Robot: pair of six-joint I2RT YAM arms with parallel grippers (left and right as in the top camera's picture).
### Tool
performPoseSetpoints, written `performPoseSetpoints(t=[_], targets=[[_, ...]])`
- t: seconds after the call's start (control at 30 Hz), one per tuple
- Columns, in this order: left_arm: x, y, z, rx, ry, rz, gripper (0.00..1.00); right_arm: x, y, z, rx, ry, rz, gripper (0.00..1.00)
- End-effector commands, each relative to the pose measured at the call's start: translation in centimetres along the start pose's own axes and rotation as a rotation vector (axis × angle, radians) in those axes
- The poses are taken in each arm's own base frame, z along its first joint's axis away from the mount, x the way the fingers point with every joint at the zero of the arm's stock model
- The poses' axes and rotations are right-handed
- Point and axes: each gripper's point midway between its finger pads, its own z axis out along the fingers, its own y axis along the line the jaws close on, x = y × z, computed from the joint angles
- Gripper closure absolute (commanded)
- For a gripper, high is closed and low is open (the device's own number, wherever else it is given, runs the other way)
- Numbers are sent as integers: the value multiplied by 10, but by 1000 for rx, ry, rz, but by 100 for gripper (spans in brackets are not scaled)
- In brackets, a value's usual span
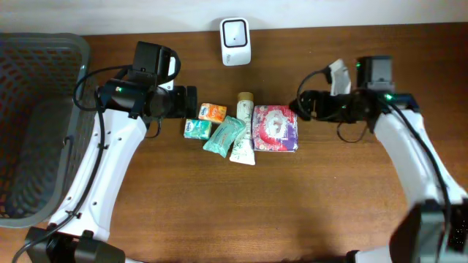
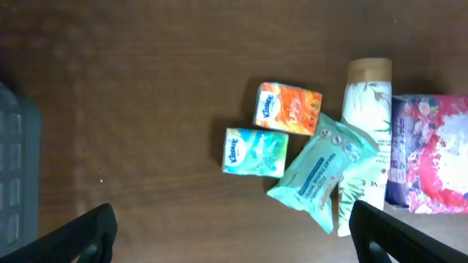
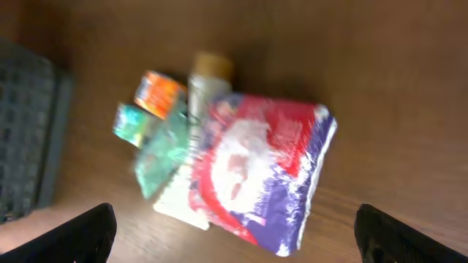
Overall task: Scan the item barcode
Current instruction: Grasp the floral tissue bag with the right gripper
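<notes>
Left gripper (image 1: 189, 102), right of the grey basket (image 1: 44, 51), hangs with jaws spread wide and empty, near a huddle of items on the wooden table (image 1: 219, 212). From its side lie a green tissue pack (image 1: 197, 128), an orange tissue pack (image 1: 213, 112), a teal wipes pouch (image 1: 224, 136) overlapping a white tube (image 1: 243, 117), then a floral red-and-purple pack (image 1: 275, 128). Behind them stands the white scanner (image 1: 235, 42). Right gripper (image 1: 298, 107) hovers just beside the floral pack, jaws wide, grasping nothing.
</notes>
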Motion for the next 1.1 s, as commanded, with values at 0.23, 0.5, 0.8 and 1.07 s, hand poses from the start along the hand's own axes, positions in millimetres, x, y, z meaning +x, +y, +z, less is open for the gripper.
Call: performPoseSetpoints(t=[0.23, 0.5, 0.8, 1.07], targets=[[0, 1, -1, -3, -1, 5, 1, 73, -30, 109, -468, 304, 160, 33], [0, 1, -1, -3, -2, 5, 1, -1, -63, 20, 218, 172, 148, 96], [0, 1, -1, -3, -1, 5, 1, 39, -121, -46, 942, 254, 169, 96], [0, 1, -1, -3, -2, 5, 1, 50, -7, 58, 442, 321, -7, 55]])
